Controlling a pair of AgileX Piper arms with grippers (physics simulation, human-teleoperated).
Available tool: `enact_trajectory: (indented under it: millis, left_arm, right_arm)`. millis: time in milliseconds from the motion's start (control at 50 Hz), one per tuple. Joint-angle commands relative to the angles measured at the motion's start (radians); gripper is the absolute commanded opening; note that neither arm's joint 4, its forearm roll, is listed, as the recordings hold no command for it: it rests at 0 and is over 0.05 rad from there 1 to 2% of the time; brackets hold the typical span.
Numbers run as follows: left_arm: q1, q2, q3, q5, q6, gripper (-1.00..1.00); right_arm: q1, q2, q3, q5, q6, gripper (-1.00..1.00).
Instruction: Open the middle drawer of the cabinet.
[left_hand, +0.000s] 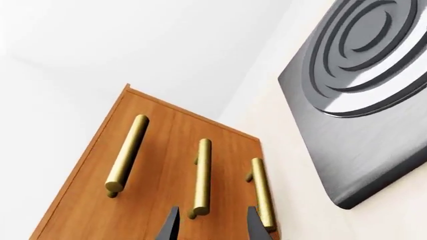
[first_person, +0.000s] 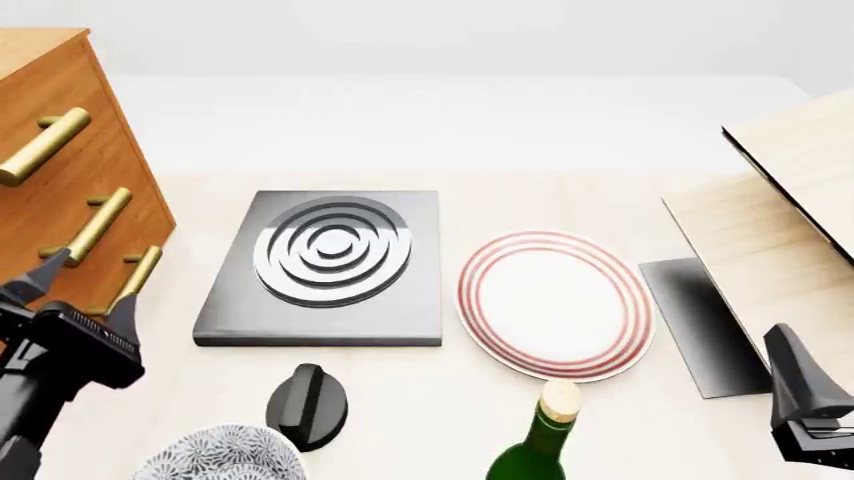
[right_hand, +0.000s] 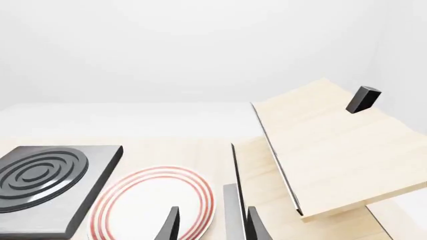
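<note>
Though cropped in front, left pincer (left_hand: 211, 225) agape astride middle drawer (left_hand: 200, 176) handle.

One cabinet (first_person: 60, 150) with three gold bar handles, the middle drawer (left_hand: 177, 165) being the centre one. Right of the cabinet: one black stove plate (first_person: 327, 265), one red-rimmed plate (first_person: 554, 305), one black knob (first_person: 307, 405), one green bottle (first_person: 541, 445), one patterned bowl (first_person: 220, 455), two grippers
</note>
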Motion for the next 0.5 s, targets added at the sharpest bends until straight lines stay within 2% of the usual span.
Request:
enact_trajectory:
  millis: [20, 500]
  left_arm:
    - [0.014, 0.042, -0.020, -0.033, -0.004, 1.00]
    - [0.034, 0.107, -0.090, -0.033, -0.007, 1.00]
  right_arm:
    - [0.003, 0.000, 0.001, -0.002, -0.001, 1.00]
    - [0.003, 0.000, 0.001, -0.002, -0.001, 1.00]
